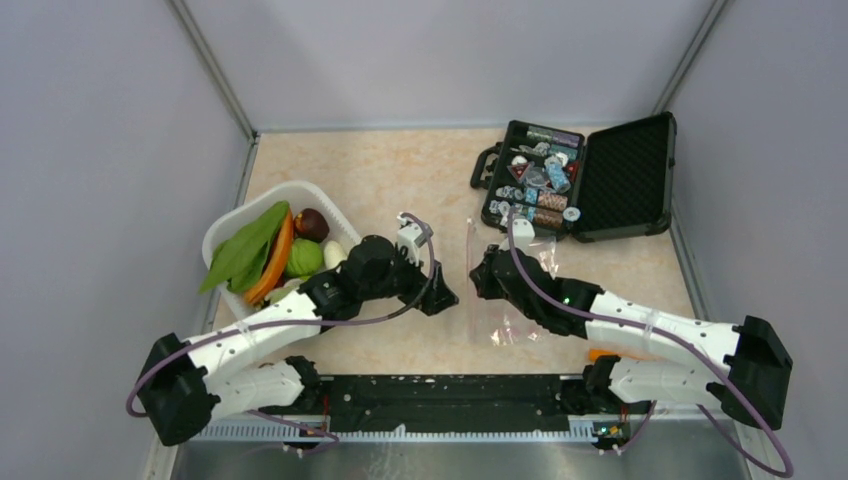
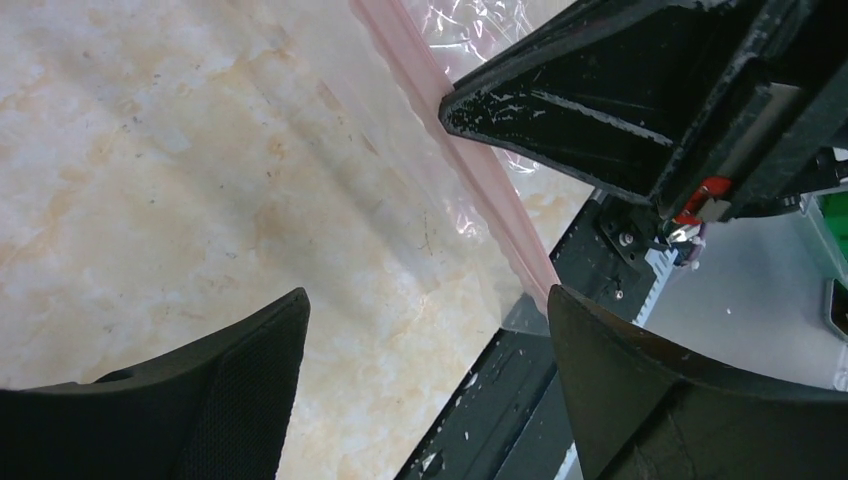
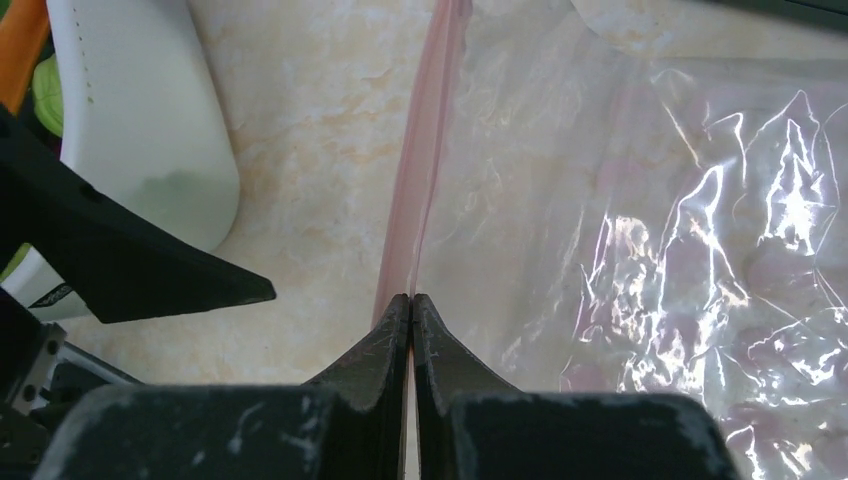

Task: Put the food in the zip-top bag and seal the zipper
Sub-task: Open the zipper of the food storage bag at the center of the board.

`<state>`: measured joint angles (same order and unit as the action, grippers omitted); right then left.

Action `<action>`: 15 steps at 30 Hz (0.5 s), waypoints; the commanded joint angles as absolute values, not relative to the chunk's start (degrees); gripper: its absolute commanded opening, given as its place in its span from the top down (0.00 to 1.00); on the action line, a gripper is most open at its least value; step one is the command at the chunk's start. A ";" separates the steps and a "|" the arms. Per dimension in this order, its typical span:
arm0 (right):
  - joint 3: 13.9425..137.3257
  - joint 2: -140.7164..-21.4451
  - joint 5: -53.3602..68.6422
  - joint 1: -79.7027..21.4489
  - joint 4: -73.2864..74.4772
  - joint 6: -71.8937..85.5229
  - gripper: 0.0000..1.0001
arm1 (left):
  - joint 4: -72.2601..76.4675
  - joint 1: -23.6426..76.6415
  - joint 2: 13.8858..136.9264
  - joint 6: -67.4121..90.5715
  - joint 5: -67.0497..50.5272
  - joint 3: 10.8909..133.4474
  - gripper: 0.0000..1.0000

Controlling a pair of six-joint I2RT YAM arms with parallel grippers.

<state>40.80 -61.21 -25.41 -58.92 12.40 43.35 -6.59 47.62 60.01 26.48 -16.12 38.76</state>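
1. Two grippers are at work, both at the bag (image 3: 620, 200). My right gripper (image 3: 412, 297) is pressed together, pinching the pink zipper (image 3: 417, 190) near the middle of the bag's mouth edge.
2. My left gripper (image 2: 428, 300) is spread wide with nothing between its fingers. It hovers at the mouth side of the bag, and the zipper runs just beside one fingertip.
3. The bag is crinkled, its mouth edge held up well above the table (image 1: 400, 180). I see no food in it, though glare on the plastic keeps me from being sure.
4. All the food I can see sits in the white tub (image 3: 150, 120) on the mouth side of the bag: carrot (image 1: 280, 262), cabbage (image 1: 305, 258), leaves (image 1: 245, 245), purple piece (image 1: 312, 222) and radish (image 1: 335, 252).
5. I judge the step in hand to be opening the mouth; no loading has begun and sealing is far off.
6. Next, my left gripper likely needs to catch only one lip of the mouth, near the right's pinch, and draw it away. Grabbing both layers would keep the bag shut.
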 commanded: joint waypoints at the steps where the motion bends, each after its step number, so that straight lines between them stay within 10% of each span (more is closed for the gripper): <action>1: 42.31 -60.37 -24.51 -58.39 9.30 44.19 1.00 | 2.18 49.13 63.68 29.80 -12.82 39.50 0.13; 15: 41.08 -60.40 -24.20 -58.33 7.94 45.58 1.00 | 1.76 51.16 68.32 30.07 -9.35 43.09 0.17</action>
